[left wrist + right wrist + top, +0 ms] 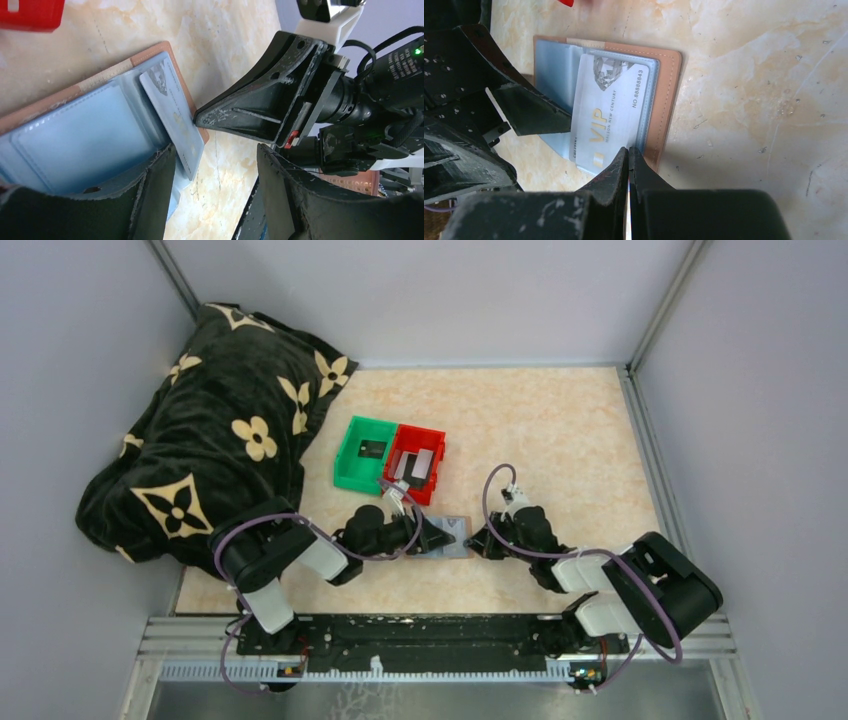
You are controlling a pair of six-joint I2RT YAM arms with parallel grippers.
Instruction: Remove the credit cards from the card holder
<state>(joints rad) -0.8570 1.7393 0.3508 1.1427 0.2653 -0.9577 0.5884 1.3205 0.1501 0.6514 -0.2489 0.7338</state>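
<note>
Card holder (669,95) lies open and flat on the table (560,440), between both grippers. Silver card (609,115) sticks partway out of its pale blue pocket, tilted. Right gripper (628,150): jaws fully closed, tips at the holder's edge by the card's corner. Left gripper (215,152): jaws apart, one finger against the card's long edge, the other over bare table. Beyond, a dark card (370,449) lies in the green bin (350,465) and a grey card (415,466) in the adjoining red bin (437,445). Black patterned blanket (200,440) is heaped far left.
</note>
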